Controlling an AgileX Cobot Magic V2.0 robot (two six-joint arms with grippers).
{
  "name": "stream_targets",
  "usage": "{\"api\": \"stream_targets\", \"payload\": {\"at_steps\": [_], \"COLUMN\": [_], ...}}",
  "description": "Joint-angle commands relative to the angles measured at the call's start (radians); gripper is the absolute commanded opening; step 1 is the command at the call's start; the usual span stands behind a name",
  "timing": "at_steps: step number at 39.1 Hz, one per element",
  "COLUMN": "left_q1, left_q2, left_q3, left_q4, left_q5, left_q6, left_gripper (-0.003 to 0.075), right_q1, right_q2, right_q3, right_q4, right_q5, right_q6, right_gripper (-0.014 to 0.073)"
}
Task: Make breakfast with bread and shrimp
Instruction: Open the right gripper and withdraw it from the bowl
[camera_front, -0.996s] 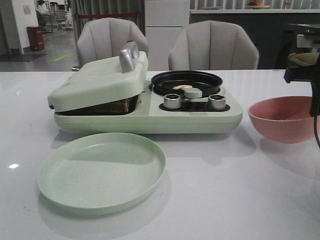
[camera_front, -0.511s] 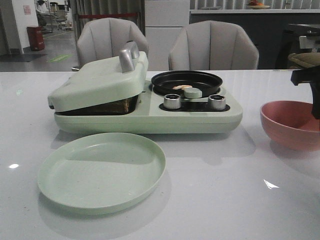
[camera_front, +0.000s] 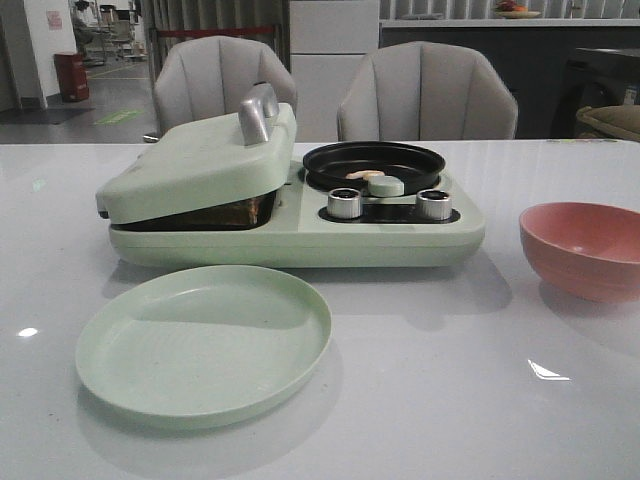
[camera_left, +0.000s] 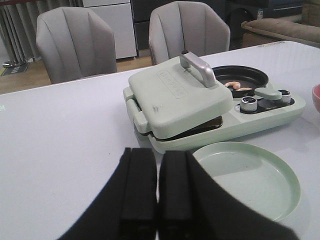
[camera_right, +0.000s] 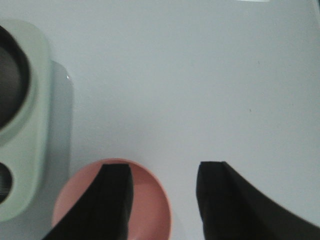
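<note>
The shrimp (camera_front: 364, 175) lies in the round black pan (camera_front: 374, 161) on the right part of the pale green breakfast maker (camera_front: 300, 235). I can count only one or two small pale pieces; they are too small to count surely. The left wrist view shows them (camera_left: 234, 85) too, far ahead of the left gripper (camera_left: 158, 200). The bread is hard to see: under the tilted lid (camera_front: 200, 165), which does not close fully, there is only a dark brown edge, and I cannot tell how many slices are there.

The front view shows no arm at all. Only the left wrist view shows the left gripper, its two black fingers (camera_left: 140, 192) pressed together with nothing between them, above the table (camera_left: 60, 140), with one empty green plate (camera_left: 250, 175) just ahead of it and to one side. Only the right wrist view shows the right gripper (camera_right: 162, 192): its fingers (camera_right: 115, 190) stand wide apart and hold nothing, and one pink bowl (camera_right: 145, 210) is below one finger, beside the end of the maker (camera_right: 30, 125).

On the maker I count two metal knobs (camera_front: 345, 204), one green knob (camera_front: 386, 185) and one metal handle (camera_front: 257, 112). Behind the table stand two grey chairs (camera_front: 425, 90).
</note>
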Motion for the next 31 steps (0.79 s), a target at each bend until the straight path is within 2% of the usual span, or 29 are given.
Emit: {"api": "stream_targets", "payload": {"at_steps": [1, 11, 21, 31], "left_q1": [0.003, 0.003, 0.003, 0.003], "left_q2": [-0.013, -0.013, -0.013, -0.013], "left_q3": [-0.027, -0.027, -0.027, -0.027], "left_q4": [-0.012, -0.012, -0.012, -0.012], "left_q5": [-0.081, -0.081, -0.081, -0.081], "left_q6": [-0.011, -0.011, -0.011, -0.011], "left_gripper": [0.0114, 0.0114, 0.0114, 0.0114], "right_q1": [0.049, 0.154, 0.214, 0.226], "right_q2": [-0.101, -0.280, -0.465, -0.655], "right_q3": [-0.032, 0.116, 0.384, 0.647], "right_q4": [0.008, 0.009, 0.023, 0.054], "right_q5": [-0.059, -0.161, -0.431, -0.675], "right_q6": [-0.013, -0.016, -0.016, -0.009], "right_gripper": [0.0421, 0.0421, 0.0421, 0.0421]}}
